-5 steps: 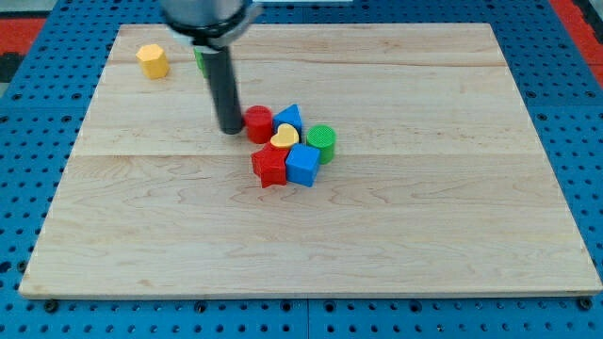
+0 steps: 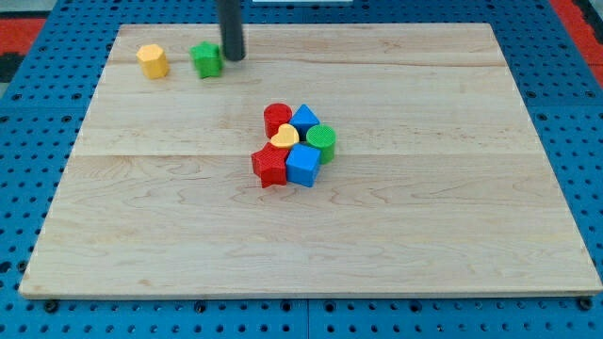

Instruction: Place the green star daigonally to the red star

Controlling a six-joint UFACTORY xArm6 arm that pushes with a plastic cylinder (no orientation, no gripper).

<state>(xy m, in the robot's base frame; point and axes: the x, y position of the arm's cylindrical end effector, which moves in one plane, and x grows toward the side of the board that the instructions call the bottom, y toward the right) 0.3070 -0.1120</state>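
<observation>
Wooden board (image 2: 452,235) on blue pegboard (image 2: 28,188); my tip (image 2: 233,58), a jawless end effector, beside green star (image 2: 206,59).

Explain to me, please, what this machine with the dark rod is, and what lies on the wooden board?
This is a robot arm ending in a plain dark rod; its lower end, my tip, slides along the light wooden board and pushes blocks. It holds nothing. One camera looks down at the board. My tip stands just right of the green star block, near the yellow hexagon block. Mid-board sits a cluster: red star block, red cylinder, yellow heart, two blue blocks, green cylinder.
</observation>
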